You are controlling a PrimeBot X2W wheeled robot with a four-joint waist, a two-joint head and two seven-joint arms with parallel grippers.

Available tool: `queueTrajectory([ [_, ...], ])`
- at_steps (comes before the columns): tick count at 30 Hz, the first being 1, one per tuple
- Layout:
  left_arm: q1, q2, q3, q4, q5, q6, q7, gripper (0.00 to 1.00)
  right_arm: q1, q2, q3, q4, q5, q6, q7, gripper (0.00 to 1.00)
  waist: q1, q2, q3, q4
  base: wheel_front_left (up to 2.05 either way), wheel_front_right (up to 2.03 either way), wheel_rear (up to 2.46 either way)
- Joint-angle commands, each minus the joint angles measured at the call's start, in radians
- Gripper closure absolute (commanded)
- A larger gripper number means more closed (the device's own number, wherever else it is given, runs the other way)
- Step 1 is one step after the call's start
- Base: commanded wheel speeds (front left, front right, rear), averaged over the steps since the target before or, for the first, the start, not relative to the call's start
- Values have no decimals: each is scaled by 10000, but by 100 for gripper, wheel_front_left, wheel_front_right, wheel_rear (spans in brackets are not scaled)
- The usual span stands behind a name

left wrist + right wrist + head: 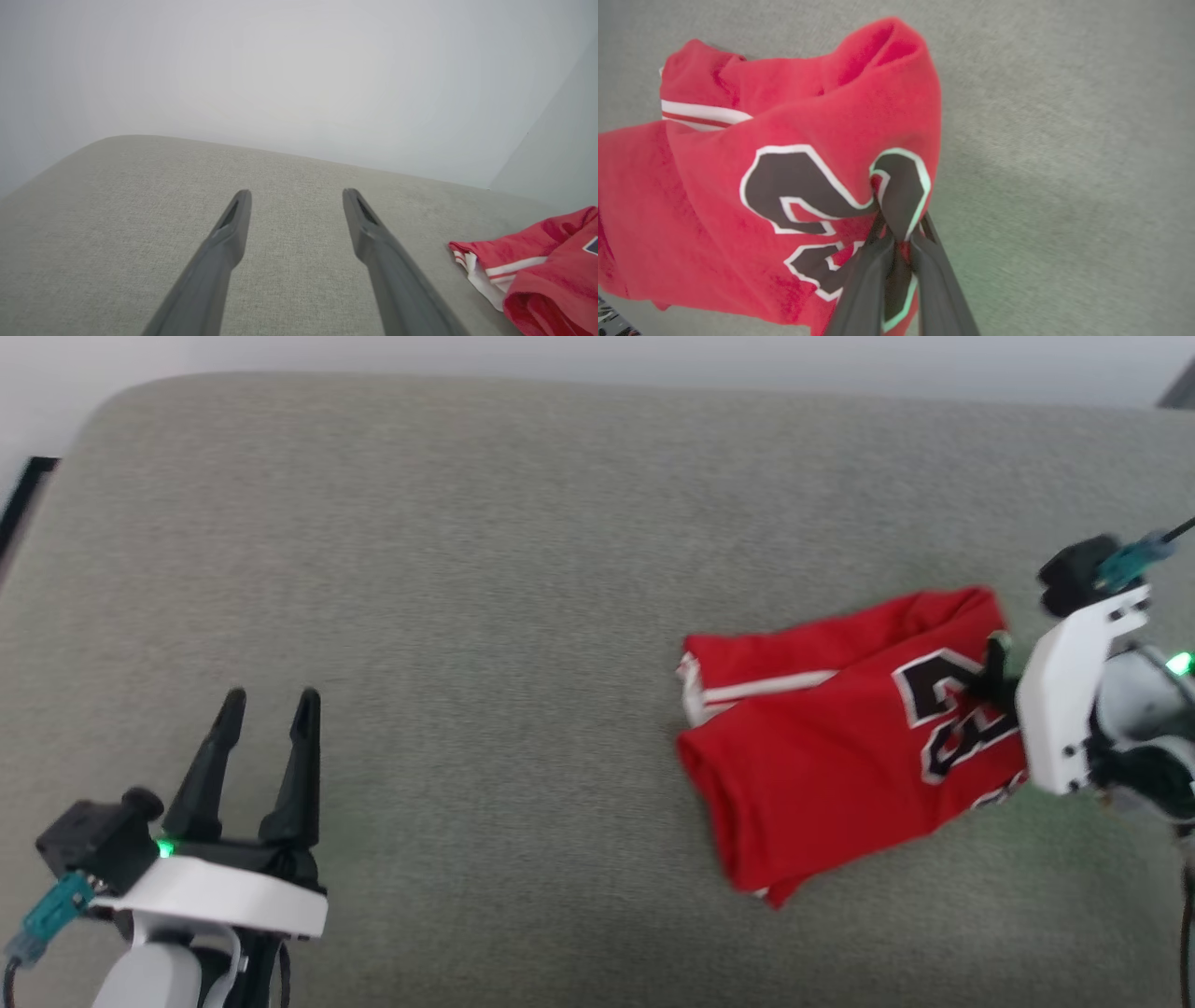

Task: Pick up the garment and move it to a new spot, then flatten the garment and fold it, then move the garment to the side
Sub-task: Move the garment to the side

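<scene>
The garment is a red jersey with black-and-white block lettering and striped trim, lying folded at the right of the grey cushion. My right gripper pinches its right edge at the lettering. In the right wrist view the two dark fingers are closed on a fold of the garment, which bunches up at the tips of my right gripper. My left gripper hovers open at the lower left, far from the cloth. In the left wrist view my left gripper stands open over bare cushion, with the garment at the right edge.
The grey fabric cushion spans the whole scene, with a pale wall behind its far edge. The cushion's rounded back-left corner drops off to a dark strip at the left.
</scene>
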Motion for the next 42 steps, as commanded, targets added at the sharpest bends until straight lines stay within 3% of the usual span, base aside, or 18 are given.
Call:
queueTrajectory([
  [1, -198, 3, -29, -48, 46, -34, -47, 0, -151, -110, -92, -88, -112, -8, -150, 100, 0, 0, 135, -225, 0, 0, 0],
  [14, -1810, 347, -1110, -111, 375, -34, -45, 0, -1235, -942, -1167, 5, -1223, -8, -1402, 100, 0, 0, 1079, -1603, 0, 0, 0],
  [27, -3873, 776, -2817, -62, 425, -32, -45, 0, -2773, -1311, -2165, 1358, -2824, -9, -2966, 100, 0, 0, 2250, -2829, 0, 0, 0],
  [36, -5217, 790, -4115, 136, 255, -32, -45, 0, -3527, -1555, -2859, 2901, -4212, -9, -4034, 100, 0, 0, 2954, -3030, 0, 0, 0],
  [42, -5759, 793, -4605, 309, 95, -33, -45, 0, -3874, -1088, -3544, 4160, -5012, -9, -4634, 100, 0, 0, 3244, -2851, 0, 0, 0],
])
